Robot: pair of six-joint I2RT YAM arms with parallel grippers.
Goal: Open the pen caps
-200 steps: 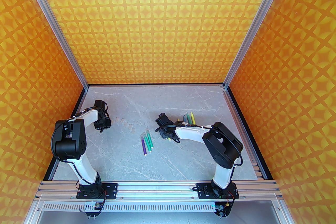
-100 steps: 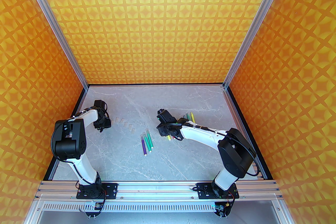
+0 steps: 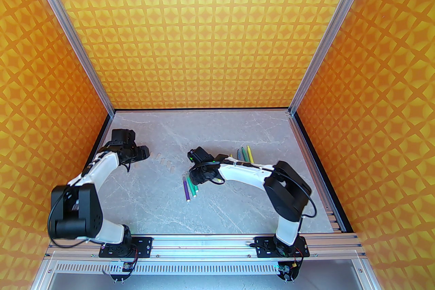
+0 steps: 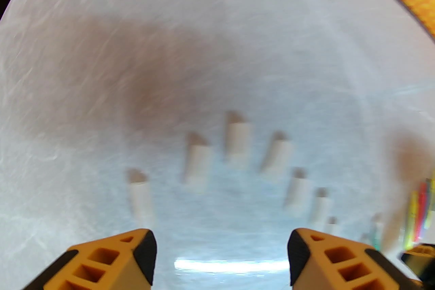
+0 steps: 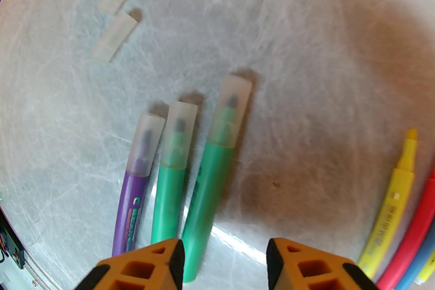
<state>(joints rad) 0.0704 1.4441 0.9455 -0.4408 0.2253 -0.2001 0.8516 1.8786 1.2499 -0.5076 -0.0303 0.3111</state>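
our left claw point(image 4: 221, 248) stands open, its orange fingers point(image 4: 136, 258) well apart with nothing between them, hanging over the grey marbled counter point(image 3: 238, 214). just ahead of it in the left wrist view lies a row of loose pen caps point(image 4: 236, 139), whitish and blurred, each flat on the counter and apart from its neighbours. from above, the loose pen caps point(image 3: 166, 163) sit up and to the left of the purple marker point(image 3: 186, 188), between it and the left claw point(image 3: 144, 152).

our right claw point(image 5: 224, 258) is open too and grips nothing. from above, the right claw point(image 3: 198, 175) hovers just up and right of the purple marker. in the right wrist view the purple marker point(image 5: 131, 193) lies close beside two green markers point(image 5: 170, 193), all three side by side, and the outer green barrel runs down next to one of the claw's fingers. each of the three wears a translucent fitted cap point(image 5: 178, 132) on its far end. the loose pen caps point(image 5: 115, 33) show again up and left of the purple marker. well to the right of the purple marker lie uncapped markers point(image 5: 394, 207), yellow, red and blue, with the yellow tip bare. from above, the uncapped markers point(image 3: 244, 154) sit up and to the right of the purple marker.
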